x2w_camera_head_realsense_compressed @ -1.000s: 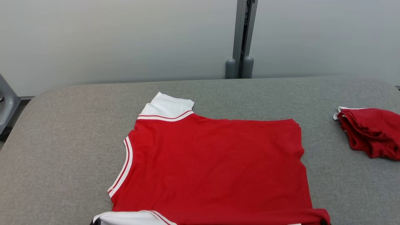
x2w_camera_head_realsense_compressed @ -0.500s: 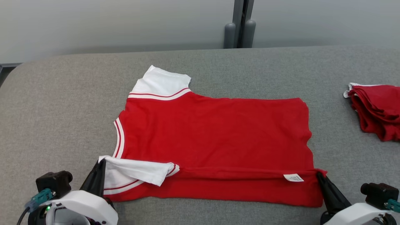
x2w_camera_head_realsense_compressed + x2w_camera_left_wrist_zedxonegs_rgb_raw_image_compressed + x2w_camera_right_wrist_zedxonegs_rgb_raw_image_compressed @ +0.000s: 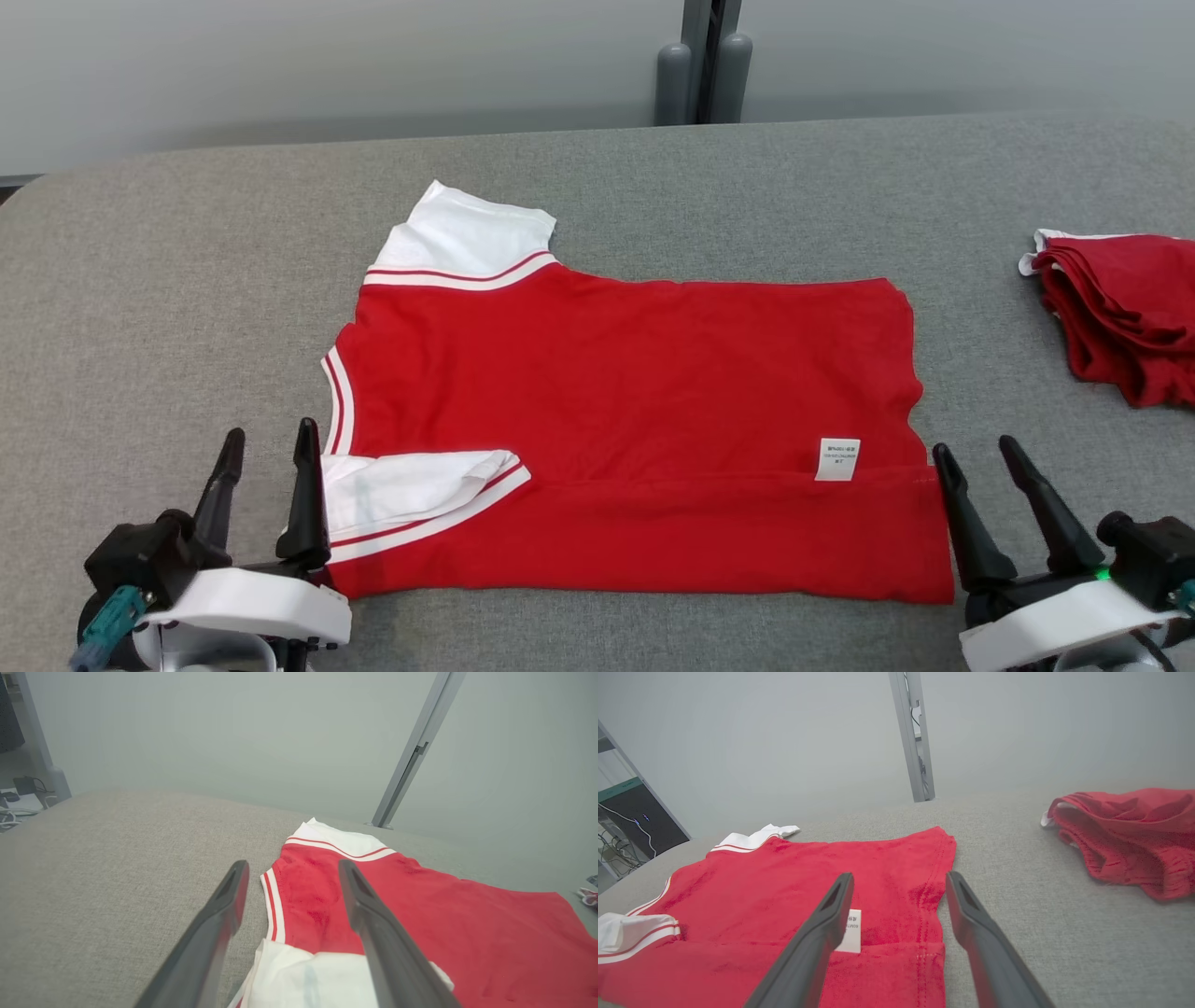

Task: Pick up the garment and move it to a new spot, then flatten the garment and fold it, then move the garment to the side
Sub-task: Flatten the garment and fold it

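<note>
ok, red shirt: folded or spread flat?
Partly folded: the red shirt has its near edge turned over onto the body, white sleeve and label lying on top.

The grey fabric table (image 3: pixel 187 280) before me carries the red garment (image 3: pixel 635 392), flat at its centre, and a crumpled red pile (image 3: pixel 1120 308) at three o'clock.

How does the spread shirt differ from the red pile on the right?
The shirt lies spread flat, its near edge folded over; the pile is bunched and compact. The shirt shows broad white sleeves; the pile only a white sliver. Both are red, on the grey table.
</note>
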You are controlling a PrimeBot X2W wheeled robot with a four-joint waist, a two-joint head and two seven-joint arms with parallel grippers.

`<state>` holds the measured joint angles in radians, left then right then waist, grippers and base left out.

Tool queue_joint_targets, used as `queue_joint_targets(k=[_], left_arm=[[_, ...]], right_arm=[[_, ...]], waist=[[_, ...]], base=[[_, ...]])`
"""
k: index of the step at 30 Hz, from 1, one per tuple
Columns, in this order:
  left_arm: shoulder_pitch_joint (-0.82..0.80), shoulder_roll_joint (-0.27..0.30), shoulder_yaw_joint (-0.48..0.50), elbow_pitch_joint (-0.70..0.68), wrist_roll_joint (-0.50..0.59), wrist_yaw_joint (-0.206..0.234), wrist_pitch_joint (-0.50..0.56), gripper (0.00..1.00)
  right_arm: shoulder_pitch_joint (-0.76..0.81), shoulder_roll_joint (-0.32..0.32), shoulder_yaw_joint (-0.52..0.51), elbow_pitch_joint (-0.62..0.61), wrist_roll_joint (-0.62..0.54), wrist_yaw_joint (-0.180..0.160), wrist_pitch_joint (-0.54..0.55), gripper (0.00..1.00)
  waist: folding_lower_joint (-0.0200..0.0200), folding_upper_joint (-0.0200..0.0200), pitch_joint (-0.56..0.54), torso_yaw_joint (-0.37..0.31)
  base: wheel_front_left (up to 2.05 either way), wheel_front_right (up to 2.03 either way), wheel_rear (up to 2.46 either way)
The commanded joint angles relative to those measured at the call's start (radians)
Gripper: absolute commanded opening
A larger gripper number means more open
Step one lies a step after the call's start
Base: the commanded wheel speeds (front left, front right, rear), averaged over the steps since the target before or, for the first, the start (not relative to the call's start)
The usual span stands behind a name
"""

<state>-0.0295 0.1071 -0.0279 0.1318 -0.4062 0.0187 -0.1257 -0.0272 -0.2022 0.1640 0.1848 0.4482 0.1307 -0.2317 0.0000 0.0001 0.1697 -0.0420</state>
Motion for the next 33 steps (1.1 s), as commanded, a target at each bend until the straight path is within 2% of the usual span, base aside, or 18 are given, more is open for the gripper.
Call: queue_joint_targets(k=[1, 6, 17, 25, 33], left_arm=[[-0.015, 0.001, 0.005, -0.002, 0.023, 0.009, -0.047, 1.0], [-0.008, 0.01, 0.008, -0.039, 0.115, 0.033, -0.133, 1.0], [0.138, 0.029, 0.028, -0.101, 0.236, 0.025, -0.139, 1.0], [0.145, 0.019, 0.04, -0.092, 0.241, 0.012, -0.139, 1.0], [0.116, 0.004, 0.023, 0.031, 0.186, -0.011, -0.071, 1.0]], right_arm=[[-0.005, -0.007, -0.02, -0.016, -0.023, 0.0, -0.017, 1.0], [0.025, 0.017, -0.098, -0.078, -0.133, 0.0, -0.033, 1.0], [0.136, 0.053, -0.147, -0.111, -0.223, 0.0, -0.034, 1.0], [0.134, 0.063, -0.144, -0.106, -0.22, 0.0, -0.034, 1.0], [0.097, 0.063, -0.1, -0.051, -0.181, 0.0, -0.033, 1.0]], waist=[[0.0, -0.0001, -0.007, -0.002], [0.0, -0.0001, -0.03, -0.006], [0.0, -0.0001, -0.069, -0.023], [0.0, -0.0001, -0.072, -0.032], [0.0, -0.0001, -0.034, -0.023]], base=[[0.0, 0.0, 0.0], [0.0, 0.0, 0.0], [0.0, 0.0, 0.0], [0.0, 0.0, 0.0], [0.0, 0.0, 0.0]])
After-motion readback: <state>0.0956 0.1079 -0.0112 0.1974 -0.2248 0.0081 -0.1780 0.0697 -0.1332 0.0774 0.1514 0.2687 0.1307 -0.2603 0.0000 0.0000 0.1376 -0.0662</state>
